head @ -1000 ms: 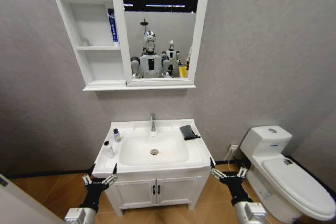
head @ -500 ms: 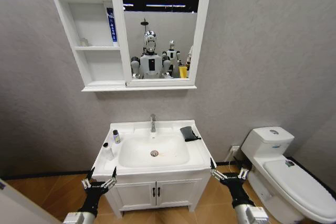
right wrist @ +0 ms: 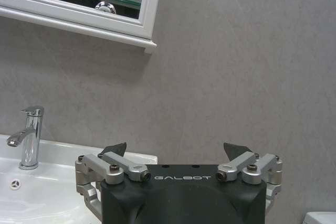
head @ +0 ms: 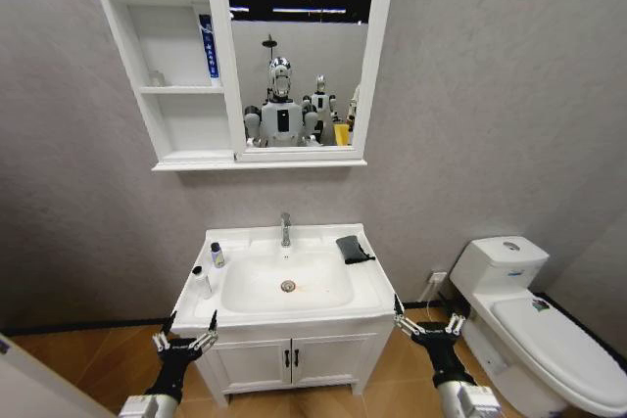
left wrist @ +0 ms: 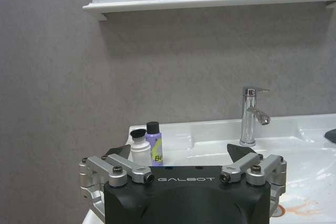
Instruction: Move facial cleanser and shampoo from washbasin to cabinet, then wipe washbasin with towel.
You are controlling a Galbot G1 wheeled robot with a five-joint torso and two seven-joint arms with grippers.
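Note:
The white washbasin (head: 377, 293) stands below the wall cabinet (head: 176, 56) with its mirror. On its left rim are two small black-capped bottles, one white (head: 201, 281) (left wrist: 140, 150) and one purple (head: 217, 255) (left wrist: 154, 142); I cannot tell which is the cleanser and which the shampoo. The dark towel (head: 353, 248) lies folded on the right rim. My left gripper (head: 186, 332) (left wrist: 181, 153) hangs open in front of the basin's left corner. In front of the right corner my right gripper (head: 426, 322) (right wrist: 176, 150) is open too. Neither holds anything.
A chrome tap (head: 285, 228) (left wrist: 251, 116) (right wrist: 30, 136) rises at the back of the bowl. A blue tube (head: 208, 46) stands on a cabinet shelf. A white toilet (head: 534, 325) sits to the right. The two-door vanity (head: 289, 359) is under the basin.
The whole head view has shifted slightly with the camera, and both grippers sit a little lower in it. The bottles and towel have not moved.

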